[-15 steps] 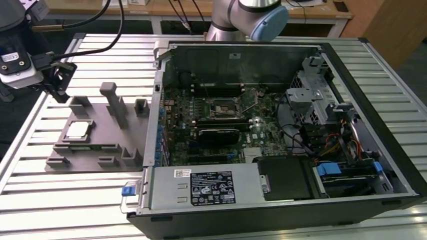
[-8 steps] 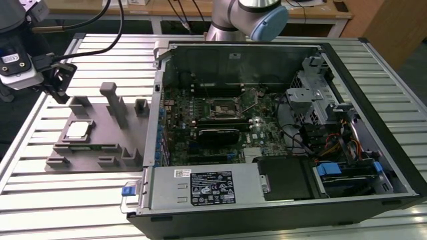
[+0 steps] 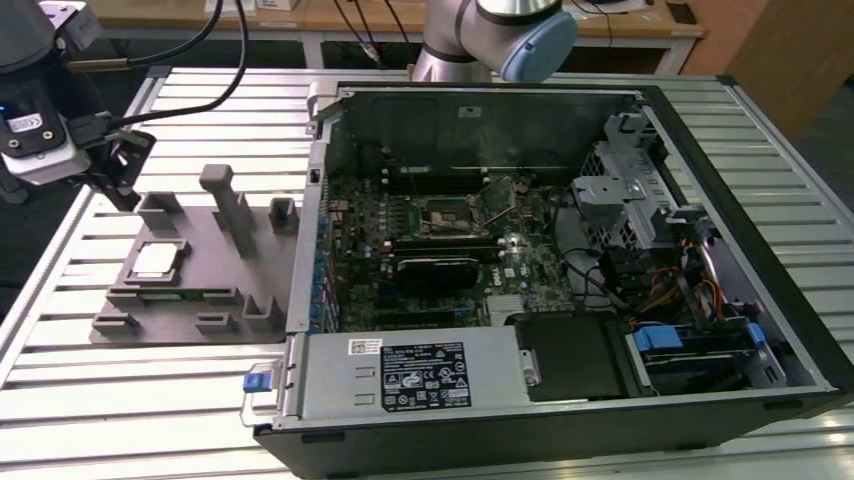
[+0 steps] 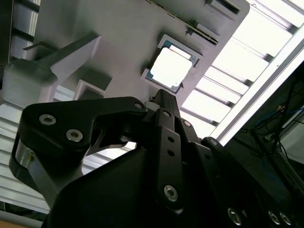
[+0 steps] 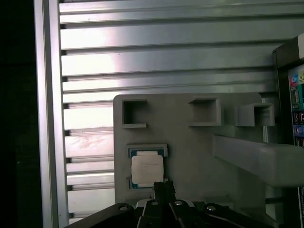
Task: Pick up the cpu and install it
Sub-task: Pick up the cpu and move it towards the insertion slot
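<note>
Hovering near the cpu (image 5: 147,170) in its grey holder (image 3: 200,300), my fingers (image 5: 164,187) look pressed together and empty, so pick-up and install are not yet done.

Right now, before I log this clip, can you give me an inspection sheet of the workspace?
Surface: slatted metal table, carrying the holder plate and the computer case.
Job's things: cpu lies flat in its pocket on the grey holder plate; motherboard socket sits inside the open computer case.
Clutter: memory stick in the holder plate; loose items on the desk behind.
Grippers: gripper close to the cpu, holding nothing.
Cables: black cables by the arm; coloured wires inside the case.
Surroundings: wooden furniture behind the table.
</note>
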Controlling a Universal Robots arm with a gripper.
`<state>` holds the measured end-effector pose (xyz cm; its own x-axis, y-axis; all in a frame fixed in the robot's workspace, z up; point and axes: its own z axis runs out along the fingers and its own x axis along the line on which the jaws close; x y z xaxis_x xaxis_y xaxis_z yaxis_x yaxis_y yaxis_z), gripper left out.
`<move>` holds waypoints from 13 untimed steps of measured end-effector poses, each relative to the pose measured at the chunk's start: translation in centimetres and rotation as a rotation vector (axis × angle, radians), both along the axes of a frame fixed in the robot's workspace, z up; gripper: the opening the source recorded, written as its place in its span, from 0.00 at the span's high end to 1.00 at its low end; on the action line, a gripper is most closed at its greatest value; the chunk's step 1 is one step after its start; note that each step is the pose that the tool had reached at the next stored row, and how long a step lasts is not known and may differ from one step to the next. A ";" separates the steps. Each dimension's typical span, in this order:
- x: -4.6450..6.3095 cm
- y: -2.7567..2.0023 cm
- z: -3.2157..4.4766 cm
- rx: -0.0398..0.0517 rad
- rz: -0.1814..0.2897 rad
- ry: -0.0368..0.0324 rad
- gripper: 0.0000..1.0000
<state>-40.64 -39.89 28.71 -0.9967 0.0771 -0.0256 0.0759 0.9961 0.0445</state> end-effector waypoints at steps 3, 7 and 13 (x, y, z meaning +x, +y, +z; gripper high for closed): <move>-0.1 0.00 -0.23 0.0000 0.000 0.0000 0.89; -0.2 0.00 -0.55 -0.0001 0.000 0.0001 0.89; -0.7 0.00 -1.07 0.0000 0.000 -0.0001 0.89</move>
<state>-41.29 -39.89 27.64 -0.9967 0.0771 -0.0257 0.0760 0.9961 0.0445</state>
